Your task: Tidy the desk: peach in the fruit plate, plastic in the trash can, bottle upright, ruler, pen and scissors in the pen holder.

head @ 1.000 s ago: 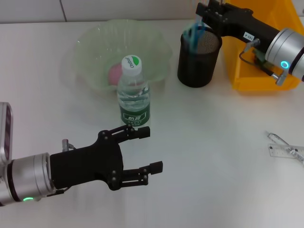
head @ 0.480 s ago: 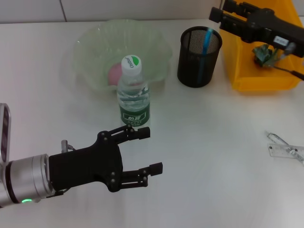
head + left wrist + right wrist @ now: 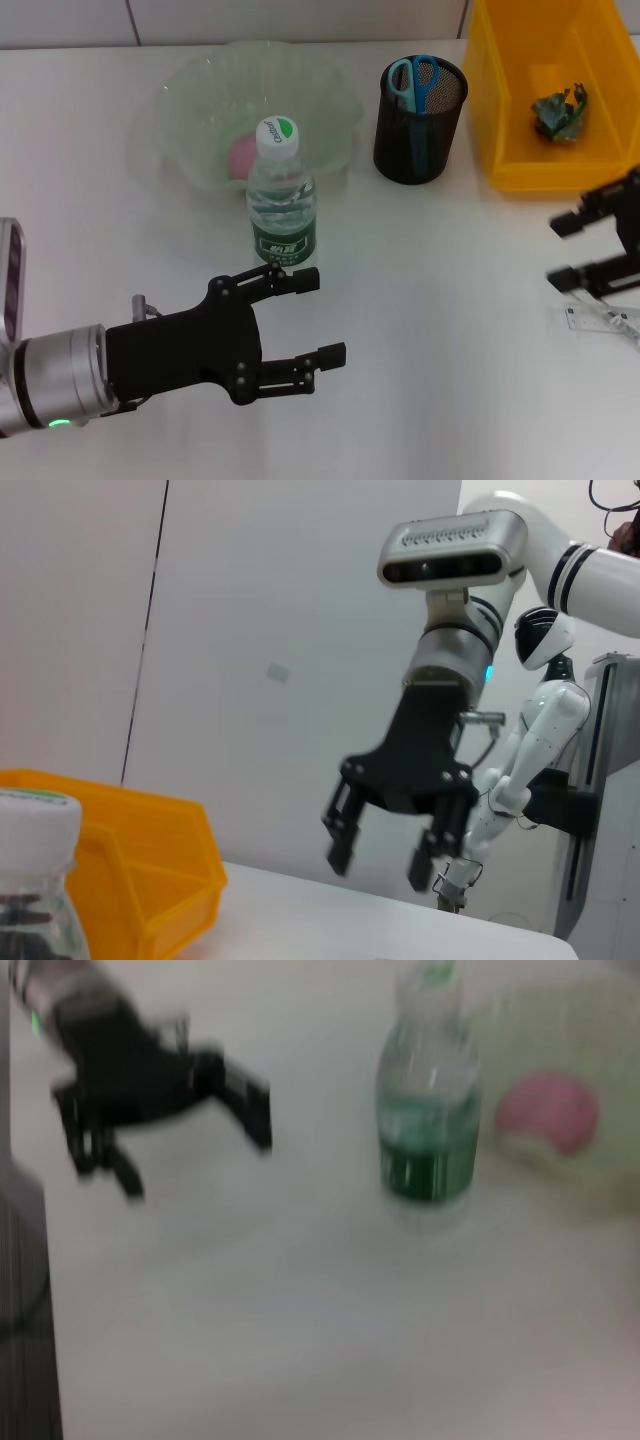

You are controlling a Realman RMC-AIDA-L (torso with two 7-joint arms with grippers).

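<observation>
1. The bottle stands upright on the white desk, its white-and-green cap on top, and serves here as the landmark.
2. Directly behind the bottle sits the pale green fruit plate, with the pink peach lying inside it, partly hidden by the bottle's neck.
3. To the right of the bottle and slightly farther back stands the black mesh pen holder; the blue-handled scissors stand in it, handles up.
4. Farther right of the bottle, beyond the pen holder, is the yellow trash can, with crumpled green plastic lying on its floor.
5. The left gripper hovers just in front of the bottle, nearer the robot; its 2 fingers are spread apart and hold nothing, and the upper fingertip is close to the bottle's base without clearly touching it.
6. The right gripper is far to the right of the bottle, near the desk's right edge, with its fingers spread and empty.
7. The clear ruler lies flat on the desk just in front of the right gripper, well apart from the bottle.
</observation>
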